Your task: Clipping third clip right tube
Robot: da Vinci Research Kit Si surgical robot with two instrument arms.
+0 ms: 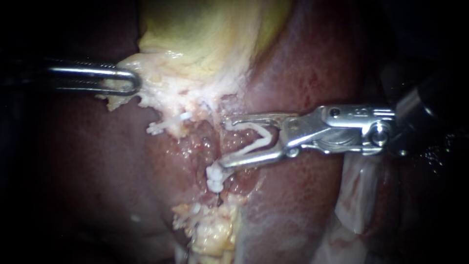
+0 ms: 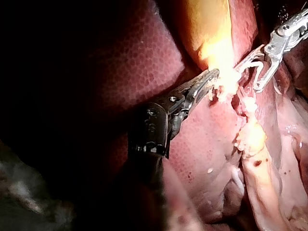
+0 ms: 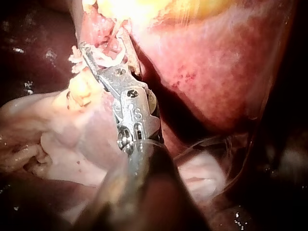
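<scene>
My right instrument (image 1: 225, 142) comes in from the right, its jaws spread wide and holding a white V-shaped clip (image 1: 259, 137). Reddish tissue (image 1: 238, 143) lies inside the clip's mouth; I cannot make out a tube's outline there. White clips sit just below the lower jaw tip (image 1: 214, 177) and further left (image 1: 156, 128). My left instrument (image 1: 129, 80) is shut on the pale edge of the gallbladder (image 1: 205, 34), holding it leftward. The left wrist view shows its jaws (image 2: 214, 74) closed on that pale tissue. In the right wrist view, the right instrument (image 3: 103, 45) points into the same spot.
Dark red liver (image 1: 303, 63) surrounds the site on both sides. A lump of yellow fatty tissue (image 1: 215, 230) lies below the clipped area. Pale, glistening tissue (image 1: 361, 195) sits under the right instrument's shaft.
</scene>
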